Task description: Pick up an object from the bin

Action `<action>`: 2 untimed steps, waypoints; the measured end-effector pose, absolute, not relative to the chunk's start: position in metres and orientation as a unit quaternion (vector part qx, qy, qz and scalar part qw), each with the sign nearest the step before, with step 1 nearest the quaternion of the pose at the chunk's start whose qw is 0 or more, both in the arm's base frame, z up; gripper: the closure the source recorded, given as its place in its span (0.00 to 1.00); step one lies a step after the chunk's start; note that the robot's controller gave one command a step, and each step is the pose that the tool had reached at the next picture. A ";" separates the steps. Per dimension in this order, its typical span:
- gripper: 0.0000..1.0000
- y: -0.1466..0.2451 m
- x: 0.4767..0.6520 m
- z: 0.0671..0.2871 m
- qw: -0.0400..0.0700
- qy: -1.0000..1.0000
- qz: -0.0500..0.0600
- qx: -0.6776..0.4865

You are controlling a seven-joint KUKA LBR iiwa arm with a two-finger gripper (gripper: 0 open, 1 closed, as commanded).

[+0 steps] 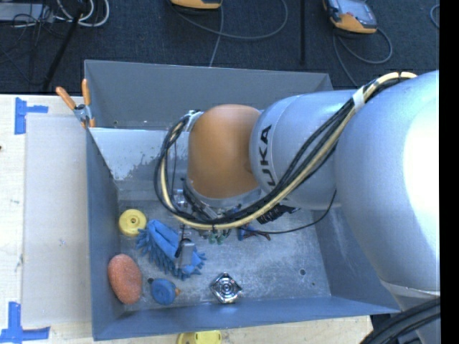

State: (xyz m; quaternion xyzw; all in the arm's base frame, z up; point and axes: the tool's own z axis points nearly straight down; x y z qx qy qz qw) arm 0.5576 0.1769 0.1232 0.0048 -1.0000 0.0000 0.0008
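Note:
My gripper (187, 252) reaches down from under the orange wrist cover in the front left part of the bin. Its tip is on or just above a blue spiky brush-like thing (163, 244) that lies slanted on the bin floor. A yellow round piece (132, 221) lies just left of the blue thing. In front of the tip, near the front wall, sit a small blue round thing (163, 291) and a shiny metal piece (226, 287).
An orange-brown oval lump (125, 278) lies in the front left corner. A dark blue thing (252, 232) shows partly under the arm. The arm and its cables cover the middle and right of the bin.

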 end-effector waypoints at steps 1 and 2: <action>1.00 0.166 0.574 0.103 0.000 -1.000 0.000 0.000; 1.00 0.166 0.574 0.103 0.000 -1.000 0.000 -0.001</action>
